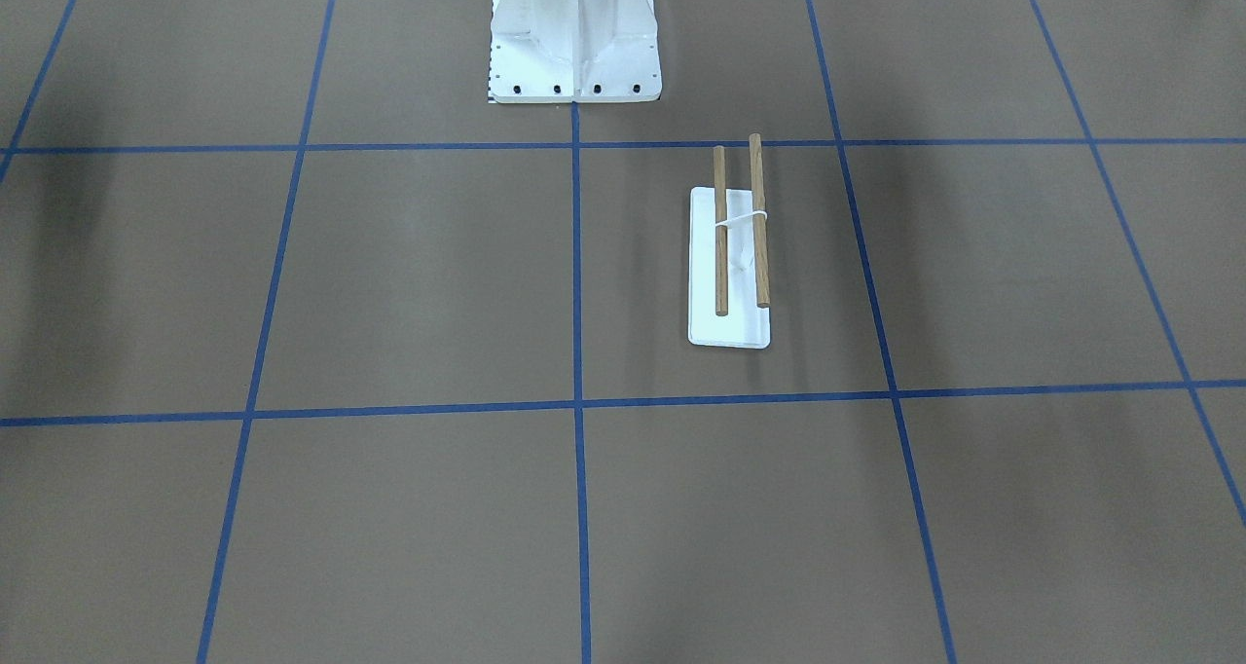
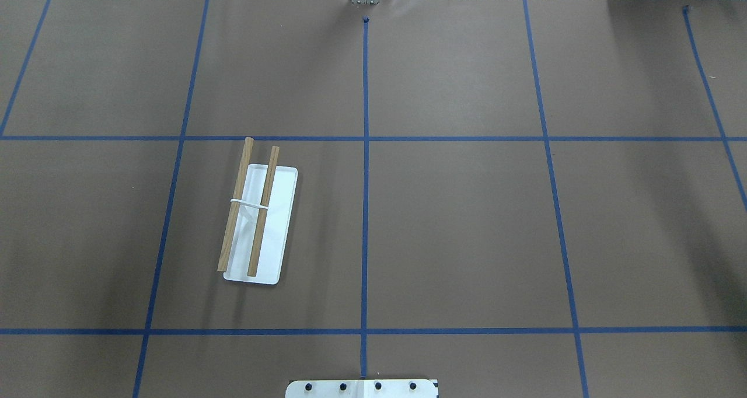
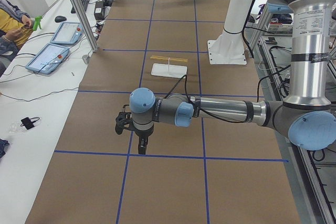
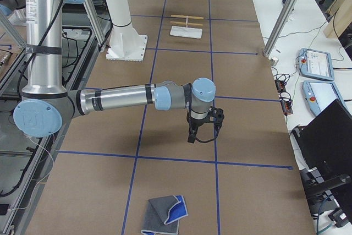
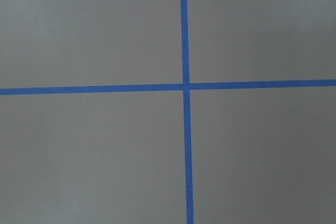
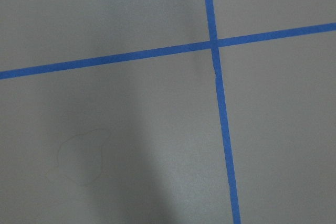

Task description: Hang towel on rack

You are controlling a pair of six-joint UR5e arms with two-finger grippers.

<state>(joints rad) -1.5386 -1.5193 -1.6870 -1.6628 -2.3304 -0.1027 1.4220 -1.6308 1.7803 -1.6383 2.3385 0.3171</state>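
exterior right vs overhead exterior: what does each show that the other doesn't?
Only exterior right: the towel, folded on the table at the near end, and the right gripper hanging above the table. Only overhead exterior: the white band across the two rods, seen from above. Both: the rack and the bolted white pedestal base.

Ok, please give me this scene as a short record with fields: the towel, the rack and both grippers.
towel: folded on the table, near the robot's right end, grey and blue
rack: on the robot's left half, rods bare
left gripper: pointing down over the table, open or shut unclear
right gripper: pointing down, away from the towel, open or shut unclear
task: towel not yet hung
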